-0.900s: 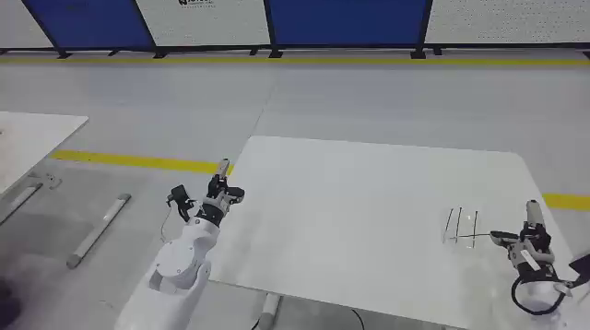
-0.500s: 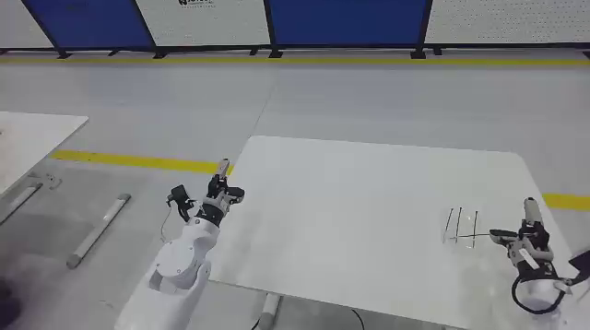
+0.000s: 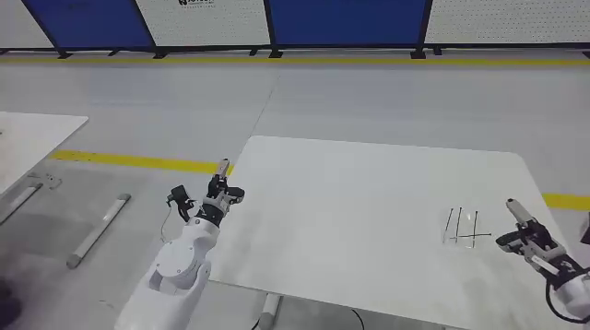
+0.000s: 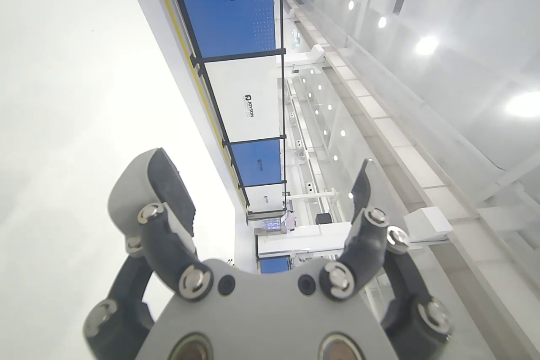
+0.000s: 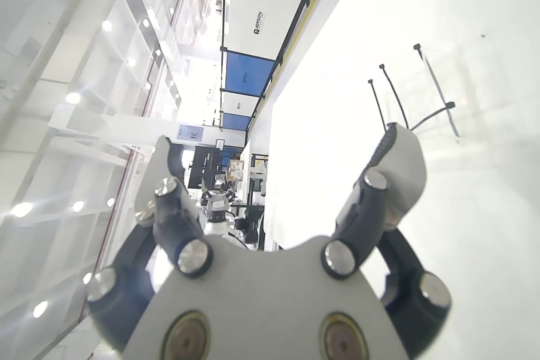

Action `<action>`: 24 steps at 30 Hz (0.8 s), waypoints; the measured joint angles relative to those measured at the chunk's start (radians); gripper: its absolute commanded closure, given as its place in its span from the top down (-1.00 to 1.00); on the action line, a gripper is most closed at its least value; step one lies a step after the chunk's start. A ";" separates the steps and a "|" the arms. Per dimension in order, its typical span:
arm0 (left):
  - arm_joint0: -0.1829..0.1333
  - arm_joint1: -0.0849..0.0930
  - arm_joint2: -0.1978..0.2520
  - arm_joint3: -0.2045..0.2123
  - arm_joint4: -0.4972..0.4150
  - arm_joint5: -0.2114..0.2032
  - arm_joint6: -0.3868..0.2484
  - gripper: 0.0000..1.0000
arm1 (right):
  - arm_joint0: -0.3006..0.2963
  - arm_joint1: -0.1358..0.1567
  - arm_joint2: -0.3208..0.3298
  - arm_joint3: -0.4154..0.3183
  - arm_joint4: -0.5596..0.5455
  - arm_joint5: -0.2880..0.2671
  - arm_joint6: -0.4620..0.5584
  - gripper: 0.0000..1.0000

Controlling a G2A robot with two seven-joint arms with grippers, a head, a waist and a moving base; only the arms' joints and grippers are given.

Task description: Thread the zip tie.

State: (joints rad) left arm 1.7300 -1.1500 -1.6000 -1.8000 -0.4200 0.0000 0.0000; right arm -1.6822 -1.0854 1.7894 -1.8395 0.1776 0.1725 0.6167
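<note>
Several thin black zip ties lie flat on the white table near its right edge. In the right wrist view the zip ties lie just past one fingertip, one crossing another. My right gripper hangs beside them toward the table's right edge, open and holding nothing, and shows the same in its own view. My left gripper stands at the table's left edge, far from the ties. It is open with nothing between its fingers.
The white tabletop is bare between the two arms. Another white table stands off to the left across the floor. Blue and white panels line the back, beyond a yellow floor line.
My right gripper has turned and its wrist has shifted toward the table's right edge, staying beside the zip ties. The left arm and the ties have not moved.
</note>
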 measured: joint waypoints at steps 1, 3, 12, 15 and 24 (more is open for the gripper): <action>0.000 0.000 0.000 0.000 0.000 0.000 0.000 1.00 | 0.000 0.000 0.000 0.000 0.000 0.000 0.001 1.00; 0.000 0.000 0.000 0.000 0.000 0.000 0.000 1.00 | 0.000 0.000 0.000 0.000 0.000 0.000 0.001 1.00; 0.000 0.000 0.000 0.000 0.000 0.000 0.000 1.00 | 0.147 0.033 0.071 0.180 0.175 -0.030 0.333 1.00; 0.000 0.000 0.000 0.000 0.000 0.000 0.000 1.00 | 0.228 0.051 0.071 0.270 0.170 -0.005 0.577 1.00; 0.000 0.000 0.000 0.000 0.000 0.000 0.000 1.00 | 0.359 0.119 -0.102 0.419 -0.074 0.029 0.773 1.00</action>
State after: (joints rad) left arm 1.7300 -1.1500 -1.6000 -1.8000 -0.4200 0.0000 0.0000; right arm -1.3234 -0.9664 1.6870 -1.4202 0.1037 0.2017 1.3896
